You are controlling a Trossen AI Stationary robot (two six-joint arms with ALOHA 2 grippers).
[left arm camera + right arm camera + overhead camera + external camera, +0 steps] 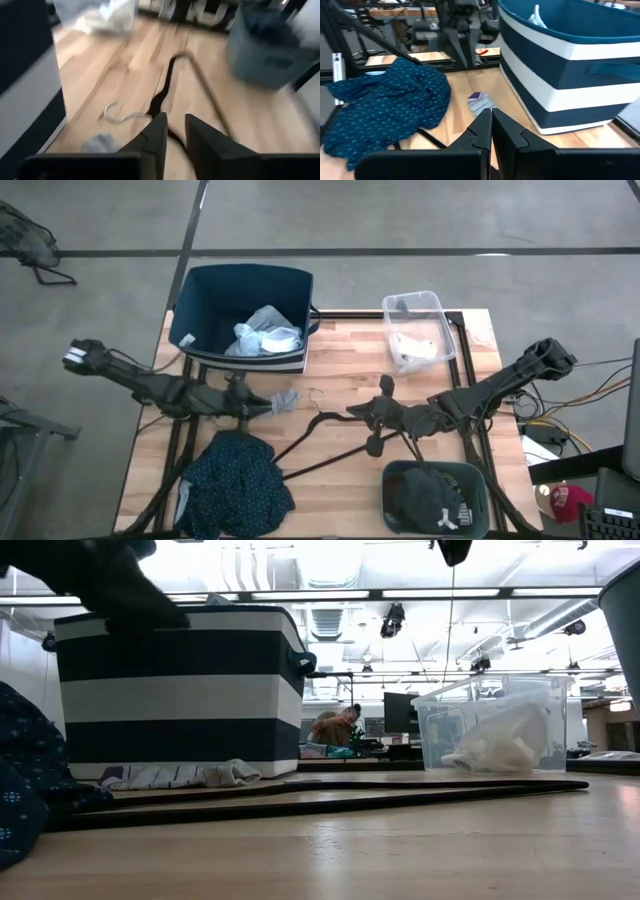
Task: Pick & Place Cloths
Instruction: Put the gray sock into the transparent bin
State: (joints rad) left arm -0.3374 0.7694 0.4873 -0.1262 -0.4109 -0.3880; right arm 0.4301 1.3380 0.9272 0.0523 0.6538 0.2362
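A grey and white sock (286,398) lies flat on the table in front of the striped bin; it also shows as sock (180,775) and sock (479,102). My left gripper (268,406) hovers just left of it, fingers a little apart (175,135), with the sock (97,143) beside them. My right gripper (356,411) is shut (491,120) over the table's middle, holding nothing. The dark teal dotted garment (235,485) lies bunched at the near left edge. Pale blue cloth (265,332) sits in the striped bin. A black garment with white logo (435,498) fills the grey bin.
The navy and white striped bin (205,300) stands at the far left, and a clear tub (432,305) holding white cloth (415,348) at the far right. A grey bin (395,475) is near right. A thin black wire hanger (318,423) lies between the grippers. A person (335,727) sits far behind.
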